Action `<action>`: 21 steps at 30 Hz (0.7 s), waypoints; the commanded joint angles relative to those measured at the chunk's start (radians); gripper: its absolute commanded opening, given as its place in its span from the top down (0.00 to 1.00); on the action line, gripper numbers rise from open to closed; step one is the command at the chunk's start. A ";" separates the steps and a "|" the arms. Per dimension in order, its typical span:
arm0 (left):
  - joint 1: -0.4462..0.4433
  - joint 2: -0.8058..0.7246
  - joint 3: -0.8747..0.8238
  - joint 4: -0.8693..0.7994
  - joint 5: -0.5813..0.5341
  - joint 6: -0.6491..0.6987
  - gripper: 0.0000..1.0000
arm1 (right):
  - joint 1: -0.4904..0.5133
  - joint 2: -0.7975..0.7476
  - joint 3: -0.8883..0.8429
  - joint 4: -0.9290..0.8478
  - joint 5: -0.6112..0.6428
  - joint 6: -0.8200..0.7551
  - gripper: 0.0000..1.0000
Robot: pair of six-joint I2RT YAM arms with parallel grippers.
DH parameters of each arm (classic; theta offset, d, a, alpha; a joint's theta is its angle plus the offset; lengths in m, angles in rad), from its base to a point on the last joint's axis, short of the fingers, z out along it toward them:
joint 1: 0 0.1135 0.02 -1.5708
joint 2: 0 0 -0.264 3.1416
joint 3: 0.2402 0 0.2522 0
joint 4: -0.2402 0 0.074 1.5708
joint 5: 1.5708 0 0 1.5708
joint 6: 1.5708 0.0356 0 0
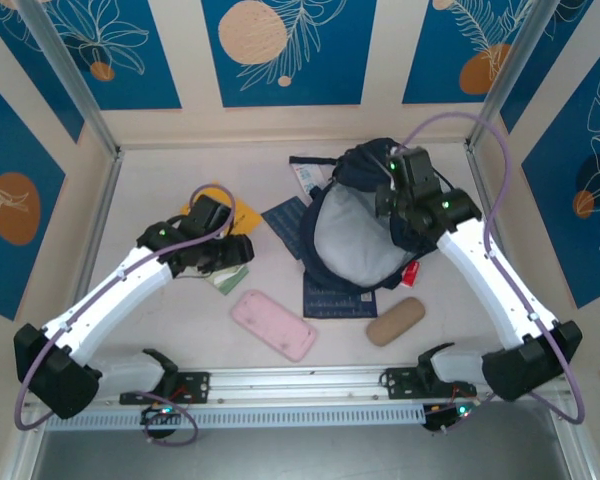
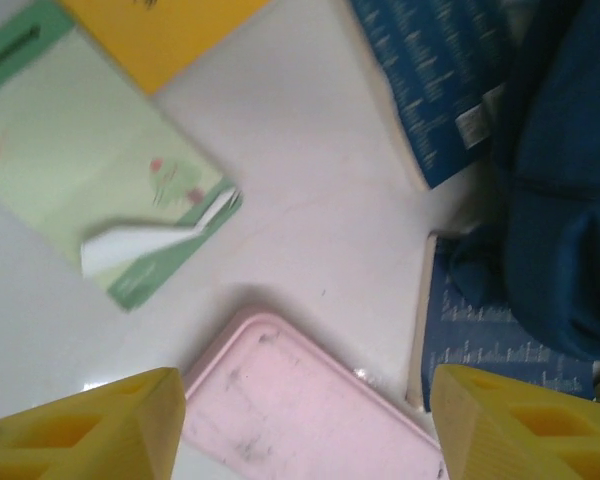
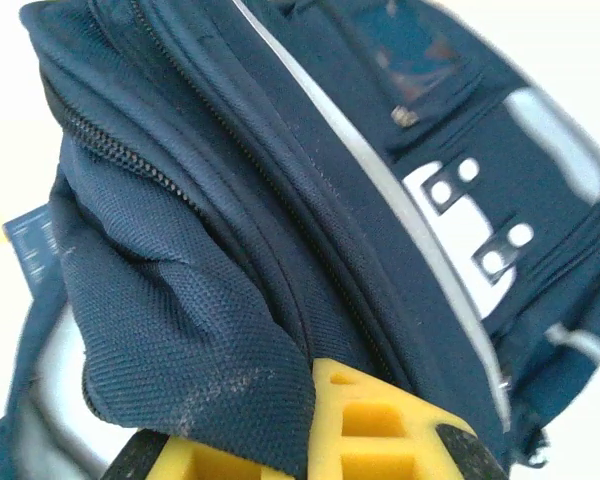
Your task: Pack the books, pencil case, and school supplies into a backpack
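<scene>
The left claw (image 2: 310, 425) is hanging with its fingers apart over the left of the worktop (image 2: 320, 200), gripping nothing. The pink pencil case (image 2: 290, 400) is lying just below it, and the pale green packet (image 2: 90, 160) and the yellow-orange book (image 2: 160, 30) are lying close by. At the far right, the right claw (image 3: 300, 440) is clamping the backpack (image 3: 280, 200) by its fabric rim. A navy book (image 1: 285, 222) is lying just to the left of the backpack.

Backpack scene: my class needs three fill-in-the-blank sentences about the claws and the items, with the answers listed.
1. The right claw is ____ on the backpack fabric.
2. The left claw, open, frames a ____ pencil case.
3. The backpack's lining is ____.
Missing words: shut; pink; grey.
</scene>
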 commanded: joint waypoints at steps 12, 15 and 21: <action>-0.140 0.021 -0.153 -0.098 0.044 -0.417 0.11 | -0.002 -0.221 -0.341 0.339 -0.170 0.334 1.00; -0.171 0.115 -0.135 -0.112 0.061 -0.453 0.10 | 0.000 -0.247 -0.372 0.334 -0.139 0.351 1.00; -0.212 0.166 -0.162 -0.026 0.051 -0.529 0.00 | 0.000 -0.299 -0.412 0.359 -0.156 0.350 1.00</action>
